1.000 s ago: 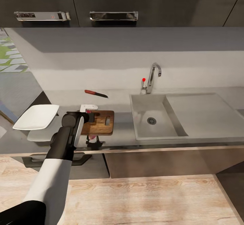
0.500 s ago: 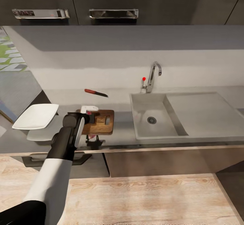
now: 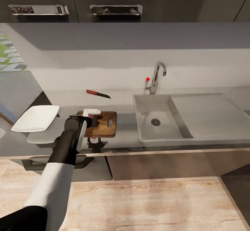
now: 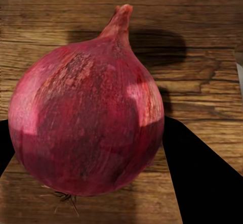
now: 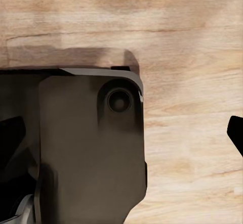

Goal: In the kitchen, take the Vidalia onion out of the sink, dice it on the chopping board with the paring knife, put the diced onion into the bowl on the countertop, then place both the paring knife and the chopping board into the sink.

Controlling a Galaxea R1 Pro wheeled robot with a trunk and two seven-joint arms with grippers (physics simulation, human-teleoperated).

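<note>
Left wrist view, one Vidalia onion (image 4: 86, 118) gripped in left jaws over one chopping board (image 4: 202, 57), right jaws' state unclear.

We see the left arm (image 3: 66, 147) built in three tones — a black shoulder section nearest us, a smooth white tube sleeve above it, then dark grey rounded joint housings with a narrow white side panel running toward the wrist. The left gripper (image 4: 121, 148) has flat, matte black fingers (image 4: 202, 178). Behind the right gripper's black fingertip (image 5: 236, 133) sits a dark brown-grey rounded block — one round recessed socket in it.
</note>
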